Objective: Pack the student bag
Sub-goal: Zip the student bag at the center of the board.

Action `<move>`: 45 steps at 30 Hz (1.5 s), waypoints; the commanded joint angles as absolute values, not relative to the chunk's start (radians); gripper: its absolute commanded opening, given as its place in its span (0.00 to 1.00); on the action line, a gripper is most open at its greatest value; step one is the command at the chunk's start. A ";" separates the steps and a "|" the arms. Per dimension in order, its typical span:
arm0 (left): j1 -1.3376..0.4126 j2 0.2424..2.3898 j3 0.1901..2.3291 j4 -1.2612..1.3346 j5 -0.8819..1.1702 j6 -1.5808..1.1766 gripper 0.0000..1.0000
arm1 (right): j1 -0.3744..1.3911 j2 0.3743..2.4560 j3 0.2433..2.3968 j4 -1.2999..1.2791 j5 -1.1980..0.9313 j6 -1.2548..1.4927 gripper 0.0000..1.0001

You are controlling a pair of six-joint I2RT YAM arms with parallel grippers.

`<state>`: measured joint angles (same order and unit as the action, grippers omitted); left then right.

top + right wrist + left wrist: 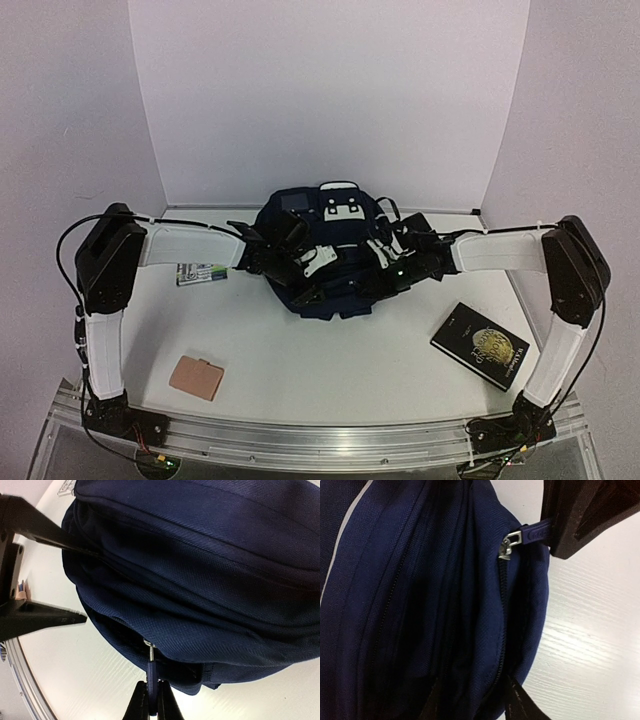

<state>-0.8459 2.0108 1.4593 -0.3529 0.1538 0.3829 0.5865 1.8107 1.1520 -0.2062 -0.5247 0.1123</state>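
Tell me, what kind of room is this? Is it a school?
Probably a robot lab workbench, not a school: plain white walls box in a white table, two robot arms are bolted to a metal rail at its edge, and a student bag and a book are laid out.

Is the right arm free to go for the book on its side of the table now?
Probably not yet. The right gripper is shut on the zipper pull of the bag, so it must let go first. After that the way looks free: the book lies on bare table beside that arm.
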 commanded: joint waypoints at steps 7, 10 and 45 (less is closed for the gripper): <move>-0.807 1.958 1.357 -0.403 0.066 0.461 0.00 | 0.473 1.713 1.080 -0.221 -0.536 0.063 0.00; -0.771 1.920 1.302 -0.402 0.064 0.476 0.00 | 0.453 1.695 1.056 -0.234 -0.518 0.031 0.00; -0.907 1.870 1.322 -0.290 0.108 0.521 0.00 | 0.501 1.665 1.003 -0.169 -0.628 0.072 0.00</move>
<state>-0.9119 1.9660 1.4039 -0.2481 0.1252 0.5345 0.5769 1.7102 1.0396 -0.1795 -0.6346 0.1205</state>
